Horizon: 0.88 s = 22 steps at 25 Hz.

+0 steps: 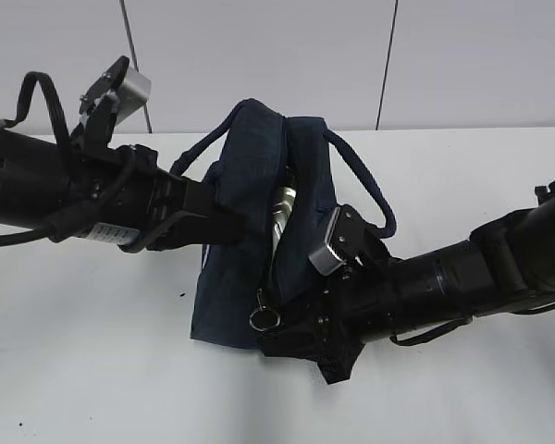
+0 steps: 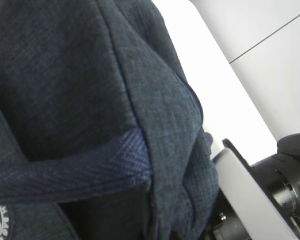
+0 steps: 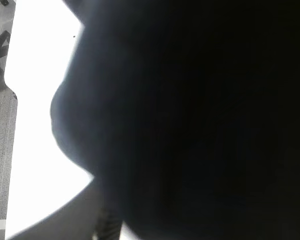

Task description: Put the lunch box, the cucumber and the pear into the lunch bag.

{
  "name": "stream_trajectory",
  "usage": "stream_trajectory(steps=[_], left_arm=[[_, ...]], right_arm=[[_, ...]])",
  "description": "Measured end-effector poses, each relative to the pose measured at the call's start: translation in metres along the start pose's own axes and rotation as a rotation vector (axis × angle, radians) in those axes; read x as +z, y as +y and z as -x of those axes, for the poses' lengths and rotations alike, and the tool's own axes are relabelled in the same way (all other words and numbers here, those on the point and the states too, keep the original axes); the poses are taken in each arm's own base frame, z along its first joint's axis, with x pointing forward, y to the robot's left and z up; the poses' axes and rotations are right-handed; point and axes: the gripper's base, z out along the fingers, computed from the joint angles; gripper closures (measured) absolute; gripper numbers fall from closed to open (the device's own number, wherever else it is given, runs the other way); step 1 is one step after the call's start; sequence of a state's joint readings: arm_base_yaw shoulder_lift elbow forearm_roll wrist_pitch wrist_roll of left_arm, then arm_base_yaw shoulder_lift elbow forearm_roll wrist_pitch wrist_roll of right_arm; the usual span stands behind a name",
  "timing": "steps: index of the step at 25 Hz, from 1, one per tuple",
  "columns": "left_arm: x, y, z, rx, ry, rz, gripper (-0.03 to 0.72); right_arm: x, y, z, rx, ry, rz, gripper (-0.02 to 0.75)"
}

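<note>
The navy lunch bag (image 1: 250, 176) lies in the middle of the white table, its top slit partly open and showing silver foil lining (image 1: 282, 211). Its metal ring pull (image 1: 265, 318) hangs at the near end. My left gripper (image 1: 233, 228) presses into the bag's left side; its fingertips are hidden in fabric. My right gripper (image 1: 289, 326) is at the bag's near end beside the ring pull, jaws hidden. Bag fabric (image 2: 80, 75) and a strap (image 2: 70, 172) fill the left wrist view. Dark fabric (image 3: 190, 120) blocks the right wrist view. Lunch box, cucumber and pear are out of view.
The bag's two rope-like handles (image 1: 370, 185) loop out at its far end. The right arm's grey camera housing (image 2: 245, 190) shows beside the bag in the left wrist view. White table (image 3: 35, 125) shows left of the fabric; the table's far edge (image 1: 462, 129) meets a grey wall.
</note>
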<state>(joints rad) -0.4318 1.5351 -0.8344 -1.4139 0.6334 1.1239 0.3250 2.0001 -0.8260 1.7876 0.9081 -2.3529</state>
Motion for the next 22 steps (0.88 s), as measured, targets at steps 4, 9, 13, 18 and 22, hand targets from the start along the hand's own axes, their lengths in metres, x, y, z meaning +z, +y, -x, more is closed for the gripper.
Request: stream_trajectory(steps=[4, 9, 13, 18, 22], left_arm=[[0.0, 0.0, -0.001, 0.008, 0.007, -0.001, 0.701], [0.0, 0.0, -0.002, 0.022, 0.018, 0.0, 0.701], [0.0, 0.0, -0.002, 0.024, 0.02, -0.001, 0.701], [0.0, 0.0, -0.002, 0.026, 0.021, 0.0, 0.701], [0.0, 0.0, -0.002, 0.027, 0.021, 0.001, 0.701]], right_arm=[[0.0, 0.0, 0.001, 0.012, -0.001, -0.001, 0.574], [0.0, 0.0, 0.001, 0.056, -0.001, -0.001, 0.732], [0.0, 0.0, 0.001, 0.099, -0.009, 0.006, 0.732], [0.0, 0.005, 0.005, 0.163, -0.042, 0.066, 0.732], [-0.006, 0.012, 0.011, 0.185, -0.017, 0.102, 0.732]])
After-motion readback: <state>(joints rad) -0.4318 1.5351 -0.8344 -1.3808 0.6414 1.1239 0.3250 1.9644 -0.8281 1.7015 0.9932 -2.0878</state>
